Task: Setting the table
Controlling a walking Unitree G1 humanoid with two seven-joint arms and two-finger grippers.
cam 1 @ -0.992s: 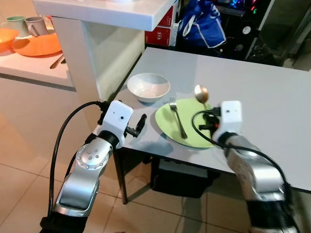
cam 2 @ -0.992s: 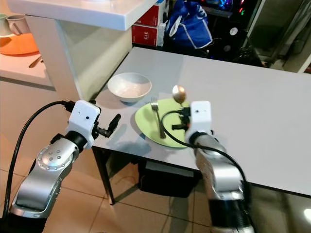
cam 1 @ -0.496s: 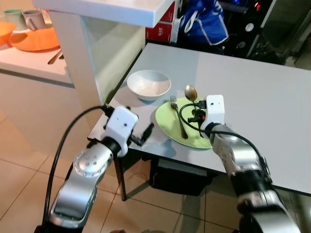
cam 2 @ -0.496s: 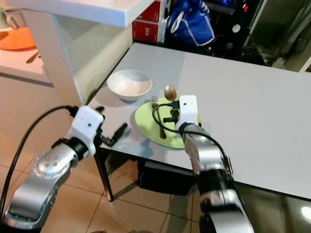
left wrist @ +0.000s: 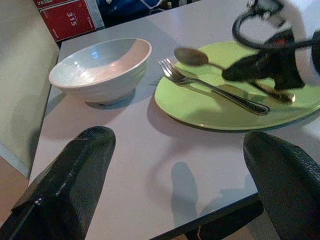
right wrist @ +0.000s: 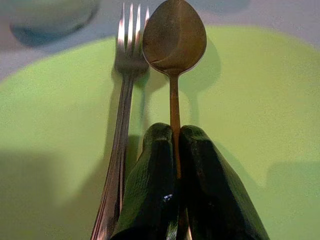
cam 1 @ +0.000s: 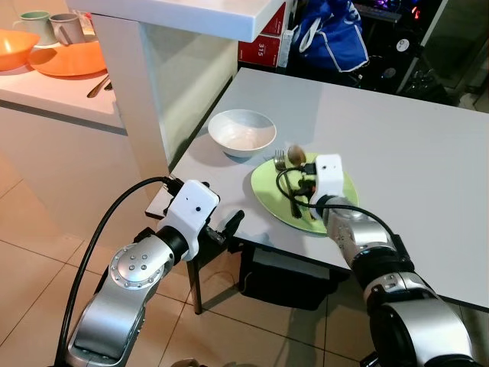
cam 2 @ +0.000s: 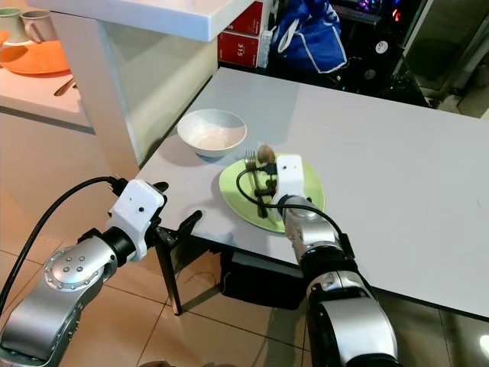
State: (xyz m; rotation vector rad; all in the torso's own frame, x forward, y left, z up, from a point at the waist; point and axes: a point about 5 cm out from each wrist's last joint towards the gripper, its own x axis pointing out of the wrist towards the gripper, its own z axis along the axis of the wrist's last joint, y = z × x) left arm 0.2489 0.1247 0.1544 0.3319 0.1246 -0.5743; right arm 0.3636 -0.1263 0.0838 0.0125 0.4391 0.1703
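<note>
A green plate lies near the front left corner of the grey table, with a fork on it. My right gripper is low over the plate, shut on the handle of a brass-coloured spoon. The spoon's bowl lies just beside the fork's tines, pointing away from me. A white bowl stands just behind the plate to the left. At the table's front edge, left of the plate, my left gripper is held open with nothing between its fingers.
A white counter pillar rises close to the table's left side. On the counter further left are an orange plate, mugs and cutlery. Red boxes and a blue bag stand behind the table. Bare tabletop stretches right of the plate.
My right gripper has come down with the spoon from above the plate until it is low beside the fork. The left gripper has sunk slightly toward the table edge. The camera has shifted.
</note>
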